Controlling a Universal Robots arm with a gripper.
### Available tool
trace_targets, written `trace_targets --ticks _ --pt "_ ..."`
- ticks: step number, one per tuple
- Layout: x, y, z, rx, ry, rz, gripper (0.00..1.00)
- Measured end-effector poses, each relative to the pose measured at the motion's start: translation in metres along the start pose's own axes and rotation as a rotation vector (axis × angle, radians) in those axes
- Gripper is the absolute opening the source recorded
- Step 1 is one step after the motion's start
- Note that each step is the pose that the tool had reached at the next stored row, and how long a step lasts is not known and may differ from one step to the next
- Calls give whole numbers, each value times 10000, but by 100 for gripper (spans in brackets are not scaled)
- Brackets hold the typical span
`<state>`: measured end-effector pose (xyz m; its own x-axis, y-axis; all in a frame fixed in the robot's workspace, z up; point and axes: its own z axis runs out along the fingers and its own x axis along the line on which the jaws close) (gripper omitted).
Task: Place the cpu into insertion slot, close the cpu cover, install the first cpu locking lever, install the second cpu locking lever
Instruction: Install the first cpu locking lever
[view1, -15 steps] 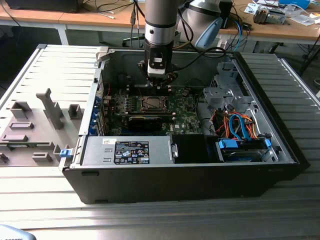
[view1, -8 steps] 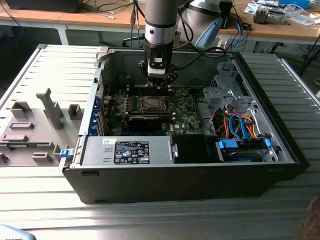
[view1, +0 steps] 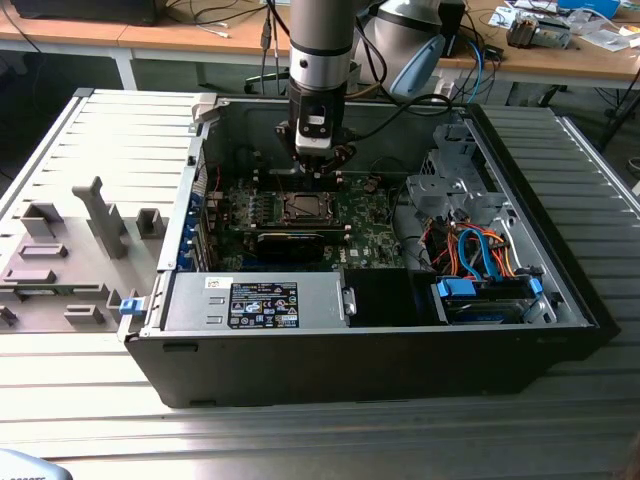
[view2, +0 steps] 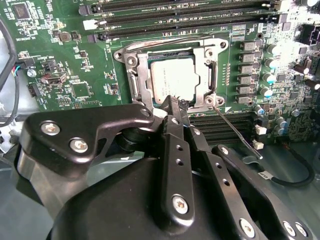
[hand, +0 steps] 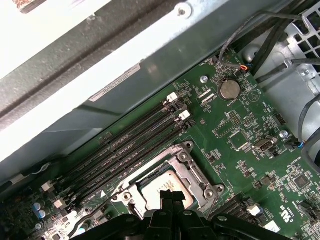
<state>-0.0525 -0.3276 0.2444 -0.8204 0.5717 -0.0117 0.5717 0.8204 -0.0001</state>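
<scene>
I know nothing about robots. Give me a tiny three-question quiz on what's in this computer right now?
1. True or false: the cpu already lies in the insertion slot.
2. The gripper is nearest to: A) the drive bay with blue cables, B) the cpu cover, C) the coin battery.
3. Fill in: the circuit board is coloured ____.

Key: 1 true; 2 B; 3 green.

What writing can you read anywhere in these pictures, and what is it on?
Black-and-white label on the grey power supply box: too small to read.
White strip sticker on the grey case wall: blurred.
Silver-grey square cpu: faint print, unreadable.
Green circuit board: white lettering, too small.
</scene>
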Motion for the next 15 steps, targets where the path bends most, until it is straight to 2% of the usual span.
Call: trace_targets --ticks 15 --pt "0 0 3 -2 -1 -190 11"
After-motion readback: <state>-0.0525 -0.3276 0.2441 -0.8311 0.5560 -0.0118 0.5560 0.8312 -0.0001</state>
